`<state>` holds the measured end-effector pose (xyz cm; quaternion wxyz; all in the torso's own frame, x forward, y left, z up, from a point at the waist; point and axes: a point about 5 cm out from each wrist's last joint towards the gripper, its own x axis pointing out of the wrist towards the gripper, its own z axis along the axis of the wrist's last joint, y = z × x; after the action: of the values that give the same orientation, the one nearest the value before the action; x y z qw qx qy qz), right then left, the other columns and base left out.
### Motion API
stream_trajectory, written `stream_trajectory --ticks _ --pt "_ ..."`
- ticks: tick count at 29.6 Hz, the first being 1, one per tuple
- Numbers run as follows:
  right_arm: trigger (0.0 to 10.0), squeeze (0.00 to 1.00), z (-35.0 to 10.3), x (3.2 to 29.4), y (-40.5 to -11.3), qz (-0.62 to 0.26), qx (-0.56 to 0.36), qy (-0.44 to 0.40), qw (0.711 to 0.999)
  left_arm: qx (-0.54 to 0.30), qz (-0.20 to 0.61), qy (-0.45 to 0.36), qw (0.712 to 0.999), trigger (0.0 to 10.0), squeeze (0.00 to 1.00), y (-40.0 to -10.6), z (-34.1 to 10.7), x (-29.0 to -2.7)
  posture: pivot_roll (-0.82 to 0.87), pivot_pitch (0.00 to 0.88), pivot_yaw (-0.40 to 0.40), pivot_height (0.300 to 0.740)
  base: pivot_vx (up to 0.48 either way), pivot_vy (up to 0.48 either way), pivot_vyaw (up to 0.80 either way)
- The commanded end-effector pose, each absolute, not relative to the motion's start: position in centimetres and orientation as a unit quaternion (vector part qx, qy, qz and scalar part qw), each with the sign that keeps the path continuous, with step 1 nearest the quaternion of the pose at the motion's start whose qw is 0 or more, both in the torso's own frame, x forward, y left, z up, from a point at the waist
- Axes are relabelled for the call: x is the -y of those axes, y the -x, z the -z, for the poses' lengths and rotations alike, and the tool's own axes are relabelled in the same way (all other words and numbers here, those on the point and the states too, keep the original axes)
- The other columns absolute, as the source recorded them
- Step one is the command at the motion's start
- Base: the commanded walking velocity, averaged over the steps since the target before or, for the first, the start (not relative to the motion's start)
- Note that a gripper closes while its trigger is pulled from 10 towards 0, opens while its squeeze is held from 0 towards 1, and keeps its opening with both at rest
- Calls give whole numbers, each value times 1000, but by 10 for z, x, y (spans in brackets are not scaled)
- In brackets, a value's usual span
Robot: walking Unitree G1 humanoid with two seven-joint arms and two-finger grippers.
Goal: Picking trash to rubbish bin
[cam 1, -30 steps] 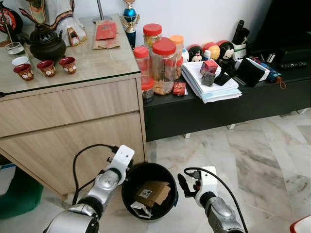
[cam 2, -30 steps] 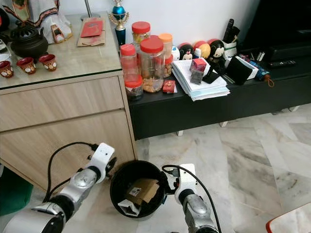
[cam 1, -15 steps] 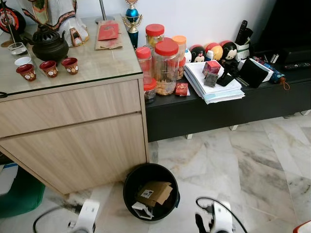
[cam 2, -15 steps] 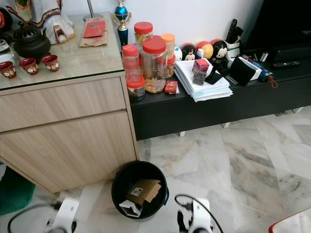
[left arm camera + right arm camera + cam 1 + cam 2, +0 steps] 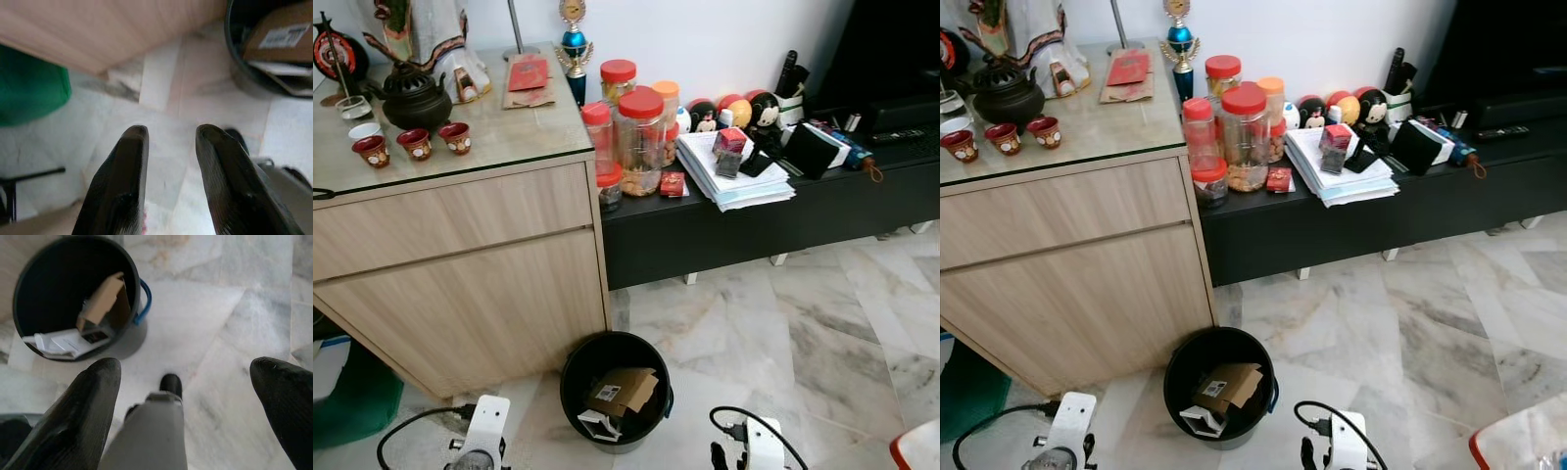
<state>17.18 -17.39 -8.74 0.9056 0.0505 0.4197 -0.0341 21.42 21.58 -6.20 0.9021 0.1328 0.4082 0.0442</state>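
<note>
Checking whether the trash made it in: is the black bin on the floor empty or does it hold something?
Not empty. The black bin stands upright and holds a brown cardboard piece and white paper.

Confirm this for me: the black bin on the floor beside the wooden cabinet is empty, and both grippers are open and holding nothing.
Wrong on one count: the bin is not empty. The left eye view shows cardboard and white paper in it. The rest stands: left gripper and right gripper are open, holding nothing.
</note>
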Motion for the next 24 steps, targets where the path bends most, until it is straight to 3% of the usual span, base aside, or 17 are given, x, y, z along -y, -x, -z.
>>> stream_trajectory --ticks 1,24 --pt "10000 0 87 173 -172 39 -421 -53 905 -419 -47 -135 897 10000 0 -210 64 -218 -134 4 35 740 0 0 0" --pt "10000 0 87 176 -172 37 -417 -51 907 -422 -58 -122 896 10000 0 -204 68 -218 -121 25 13 740 0 0 0"
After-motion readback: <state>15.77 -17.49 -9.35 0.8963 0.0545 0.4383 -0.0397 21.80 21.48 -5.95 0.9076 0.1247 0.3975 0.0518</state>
